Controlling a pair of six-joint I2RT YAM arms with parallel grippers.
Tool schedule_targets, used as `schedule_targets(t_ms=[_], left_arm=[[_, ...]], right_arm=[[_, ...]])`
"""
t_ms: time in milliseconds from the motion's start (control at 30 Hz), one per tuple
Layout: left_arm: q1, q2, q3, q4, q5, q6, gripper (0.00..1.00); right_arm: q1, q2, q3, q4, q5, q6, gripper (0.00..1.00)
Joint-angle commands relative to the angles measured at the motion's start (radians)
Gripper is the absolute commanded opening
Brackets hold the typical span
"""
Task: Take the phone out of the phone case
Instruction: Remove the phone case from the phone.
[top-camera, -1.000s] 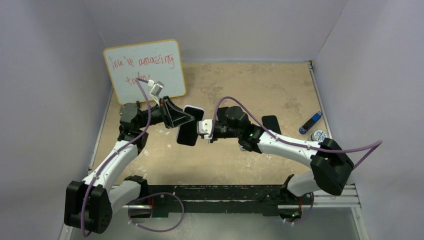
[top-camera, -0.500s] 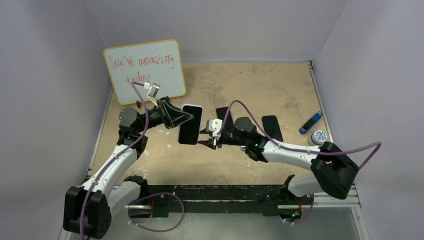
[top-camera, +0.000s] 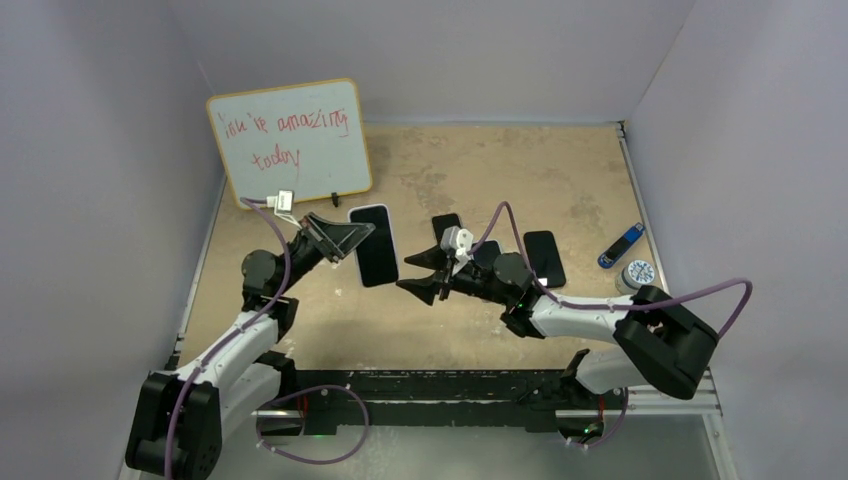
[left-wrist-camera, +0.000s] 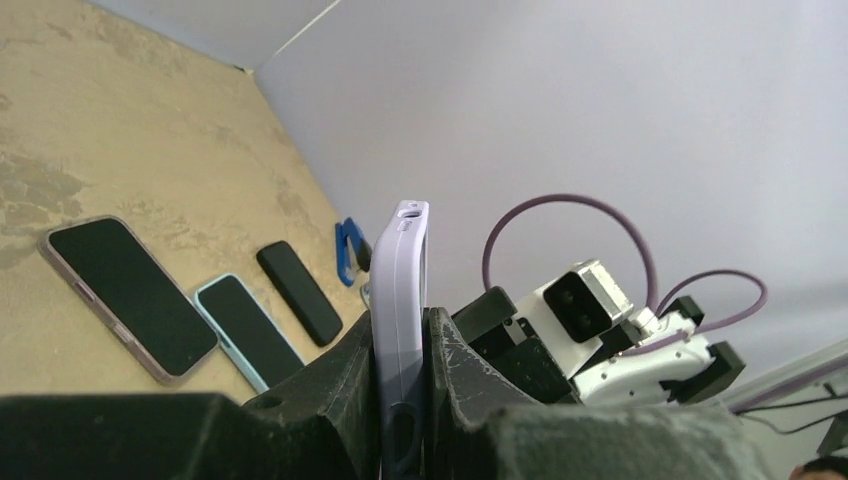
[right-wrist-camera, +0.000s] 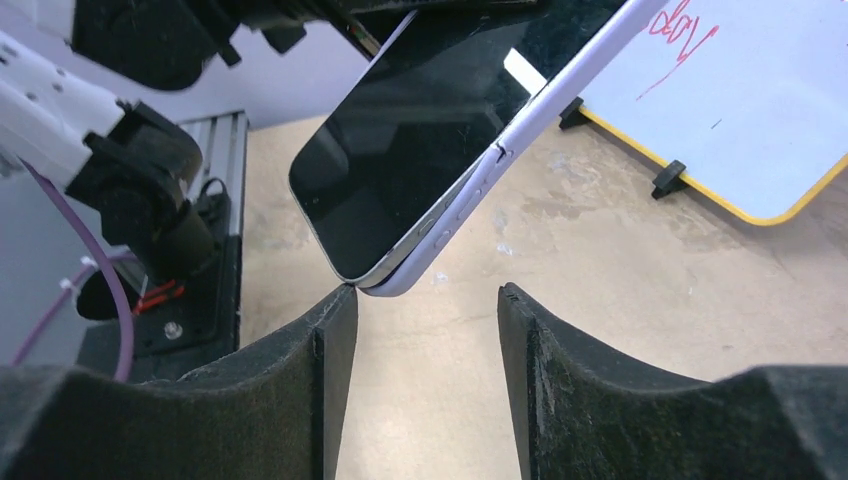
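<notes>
- Top view: two arms over a tan table (top-camera: 470, 160), arm bases at the bottom edge of the frame.
- L gripper (top-camera: 362, 243), centre-left, is held up off the table. Its jaws are nearly closed, pinching a phone (top-camera: 376, 248) that sits in its case, dark screen toward the camera.
- L wrist view: the lilac case (left-wrist-camera: 402, 262) shows edge-on, upright in mid-frame, clamped between both black fingers (left-wrist-camera: 345, 375).
- The case is the only container in shot, and the phone is inside it.
- R wrist view, centre: the phone's silver edge shows beside the lilac rim along the lower side. Can't tell whether that corner has come loose.
- R gripper (top-camera: 412, 272), just right of the phone in the top view, has its jaws roughly half open w/ nothing in them.
- R wrist view: its two fingers (right-wrist-camera: 335, 380) fill the bottom of the frame, bare table between them. The phone's bottom corner hangs just above the left-hand fingertip; can't tell if they touch.
- Three spare phones (left-wrist-camera: 128, 295) lie flat, screens up, centre-right in the top view. The R arm crosses over the middle one.
- Whiteboard (top-camera: 290, 140), upper left, has red handwriting and stands propped up at the back.
- At the right edge, a blue stick-like obj (top-camera: 621, 245) lies near a small round obj (top-camera: 637, 272).
</notes>
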Motion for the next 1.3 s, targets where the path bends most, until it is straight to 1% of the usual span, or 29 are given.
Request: schedule_targets(t_ms=[0,133,233,300,367,500,767,900,1033,1267], left_arm=[[-0.002,-0.024,-0.027,0.199,-0.13,-0.105,0.0],[-0.004,-0.032,-0.041,0.215,-0.156,-0.121,0.0],[-0.008,-0.022,-0.044,0.257,-0.148,-0.144,0.0],[-0.009,-0.011,-0.047,0.282,-0.136,-0.163,0.0],[-0.009,0.0,-0.051,0.316,-0.12,-0.184,0.0],[-0.009,0.005,-0.068,0.354,-0.117,-0.21,0.0],[-0.009,-0.041,-0.071,0.268,-0.149,-0.168,0.0],[-0.009,-0.057,-0.07,0.242,-0.161,-0.161,0.0],[-0.009,-0.058,-0.07,0.243,-0.162,-0.163,0.0],[-0.009,-0.055,-0.07,0.261,-0.158,-0.17,0.0]], right_arm=[[-0.003,0.011,0.0,0.231,0.036,0.14,0.56],[-0.001,0.02,0.012,0.251,0.019,0.178,0.57],[-0.001,0.028,0.012,0.27,0.04,0.192,0.56],[-0.003,0.034,0.02,0.248,0.07,0.196,0.56],[-0.002,0.043,0.017,0.241,0.069,0.201,0.55],[-0.002,0.044,-0.018,0.296,0.089,0.221,0.54],[-0.002,-0.003,-0.043,0.298,0.097,0.211,0.53],[-0.002,-0.012,-0.058,0.301,0.149,0.211,0.52],[-0.002,-0.012,-0.062,0.284,0.192,0.215,0.51],[-0.003,0.012,-0.049,0.324,0.163,0.242,0.5]])
